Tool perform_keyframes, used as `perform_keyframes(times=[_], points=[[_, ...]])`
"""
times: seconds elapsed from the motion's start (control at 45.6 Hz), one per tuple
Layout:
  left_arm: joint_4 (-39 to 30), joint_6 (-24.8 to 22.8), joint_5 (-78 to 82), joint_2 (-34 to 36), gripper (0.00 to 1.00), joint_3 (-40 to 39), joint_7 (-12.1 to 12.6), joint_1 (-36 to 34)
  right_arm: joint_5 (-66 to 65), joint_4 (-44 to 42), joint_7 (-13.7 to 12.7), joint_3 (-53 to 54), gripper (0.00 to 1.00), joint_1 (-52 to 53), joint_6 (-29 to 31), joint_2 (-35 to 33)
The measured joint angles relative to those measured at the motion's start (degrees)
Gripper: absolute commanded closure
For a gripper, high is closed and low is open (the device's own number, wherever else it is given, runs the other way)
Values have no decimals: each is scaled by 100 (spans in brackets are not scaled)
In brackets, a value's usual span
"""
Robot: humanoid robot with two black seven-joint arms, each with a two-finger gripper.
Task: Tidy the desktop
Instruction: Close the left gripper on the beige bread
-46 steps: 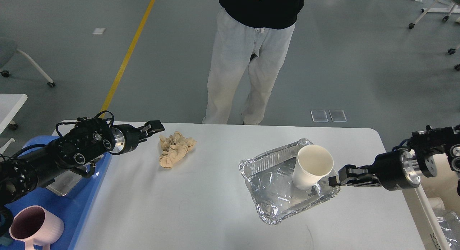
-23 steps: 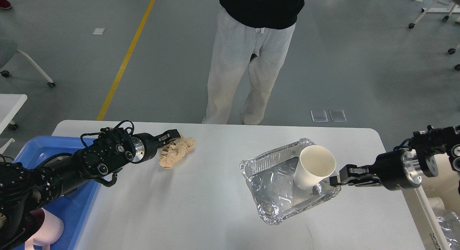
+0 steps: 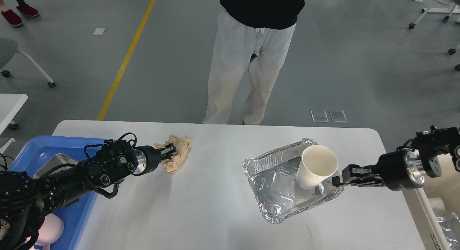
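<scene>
The white desktop (image 3: 215, 210) carries a crumpled brown paper napkin (image 3: 179, 153) at the back left and a crinkled foil tray (image 3: 276, 192) is held up above the desktop at the right. A white paper cup (image 3: 317, 166) leans inside the tray's right side. My left gripper (image 3: 171, 152) has its fingers shut on the napkin's left edge. My right gripper (image 3: 337, 180) comes in from the right and is shut on the foil tray's right rim, just below the cup.
A blue plastic tray (image 3: 39, 147) at the left edge holds a metal dish (image 3: 54, 163) and a pink mug (image 3: 54, 232). A person (image 3: 251, 63) stands right behind the desktop's far edge. A bin with foil (image 3: 447, 221) sits beside the right edge.
My left arm swung right and down onto the napkin and closed on it, bunching it. My right gripper drew the foil tray and cup slightly to the right.
</scene>
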Motion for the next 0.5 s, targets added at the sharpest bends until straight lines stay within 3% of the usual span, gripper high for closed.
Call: perform_keyframes(times=[0.11, 0.504], points=[[-8, -91, 13, 3, 99, -2, -46, 0, 0, -1, 0, -7, 100, 0, 0, -1], [-426, -869, 81, 474, 100, -17, -492, -295, -5, -1, 0, -9, 100, 6, -16, -4]])
